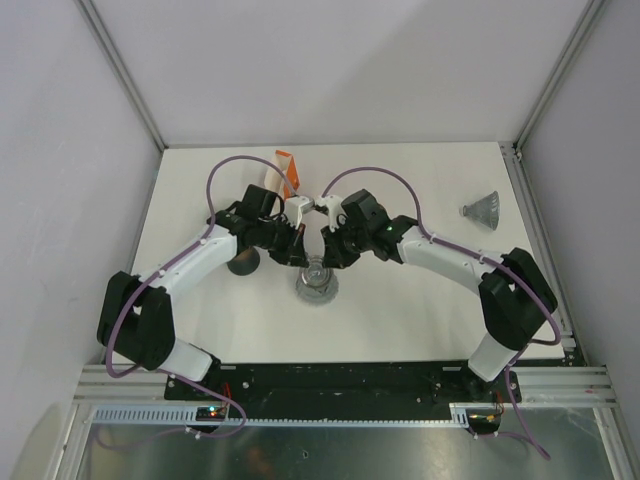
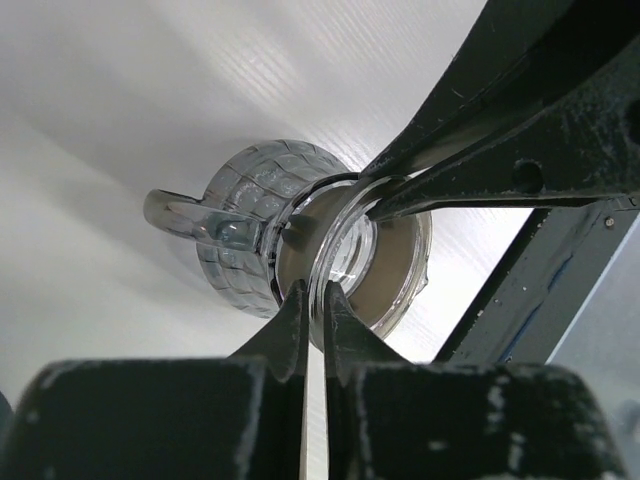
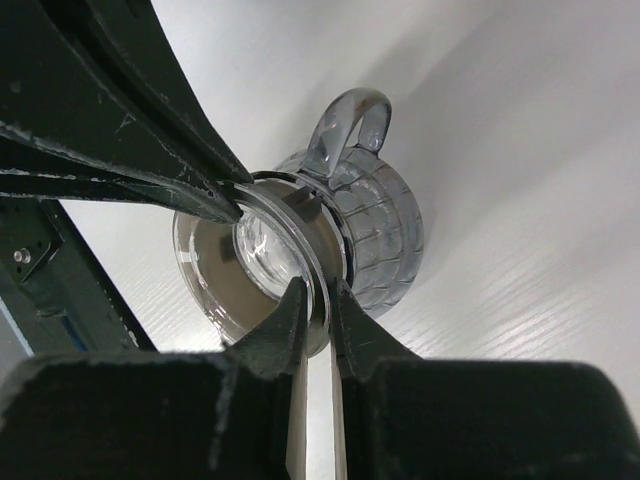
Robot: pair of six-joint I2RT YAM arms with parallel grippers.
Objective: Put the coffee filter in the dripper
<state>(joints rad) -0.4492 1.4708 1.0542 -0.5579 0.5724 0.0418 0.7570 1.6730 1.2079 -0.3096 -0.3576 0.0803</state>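
The clear grey dripper [image 1: 316, 281], with ribbed walls and a loop handle, sits at the table's middle between both arms. My left gripper [image 1: 301, 256] is shut on the dripper's flat base rim [image 2: 318, 262]. My right gripper [image 1: 326, 256] is shut on the same rim [image 3: 325, 262] from the opposite side. Each wrist view shows the other gripper's fingers, the right one's [image 2: 480, 150] and the left one's [image 3: 130, 150], pinching the rim. A tan surface [image 2: 398, 268] shows through the clear base. A grey cone, probably the coffee filter [image 1: 481, 209], lies on its side far right, apart from both grippers.
A dark round object [image 1: 243, 263] lies under the left arm's forearm. An orange and white strip [image 1: 286, 172] lies at the back behind the left gripper. The white table [image 1: 400, 320] ends at metal frame posts and grey walls at the back, left and right.
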